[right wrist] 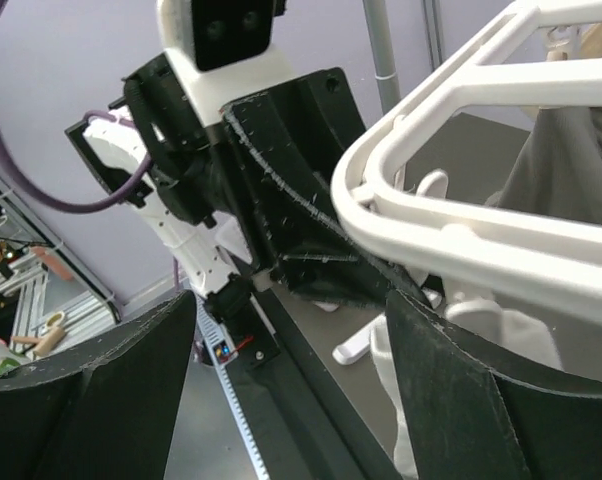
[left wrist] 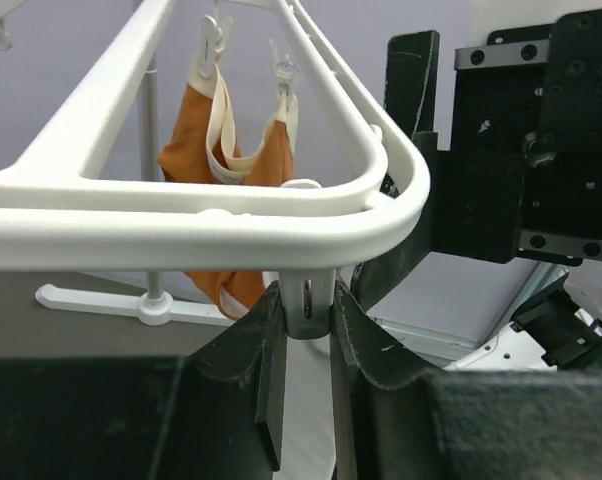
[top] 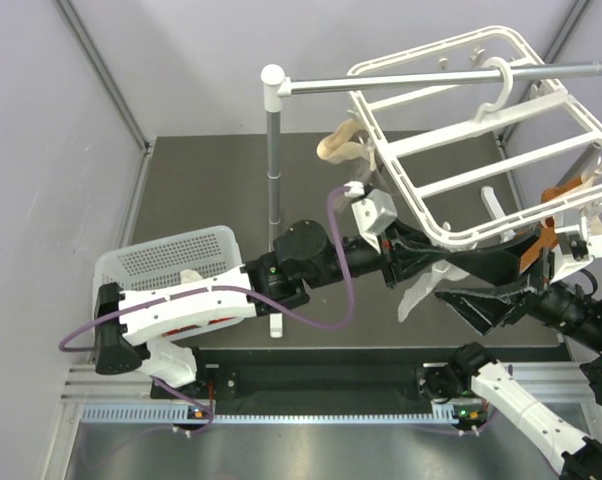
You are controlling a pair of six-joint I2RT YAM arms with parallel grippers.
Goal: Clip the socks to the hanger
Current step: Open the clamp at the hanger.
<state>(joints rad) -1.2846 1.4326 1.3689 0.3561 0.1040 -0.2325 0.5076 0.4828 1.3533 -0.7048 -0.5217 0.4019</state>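
The white hanger (top: 481, 173) hangs from the metal rail at the upper right. My left gripper (top: 433, 262) reaches under its near corner and is shut on a dangling clip peg (left wrist: 306, 305) just below the frame (left wrist: 181, 215). A white sock (top: 416, 295) hangs limp beneath that corner. My right gripper (top: 459, 285) stands open next to it; in the right wrist view the sock (right wrist: 387, 400) hangs beside the right finger, with nothing held between the fingers. An orange sock is clipped at the right end, and a beige sock (top: 346, 145) hangs at the frame's left end.
A grey metal stand pole (top: 274, 170) with its rail (top: 431, 78) carries the hanger; its white foot (right wrist: 356, 345) lies on the table. A white perforated basket (top: 171, 255) sits at the left, partly under the left arm. A grey sock (right wrist: 571, 170) hangs behind the frame.
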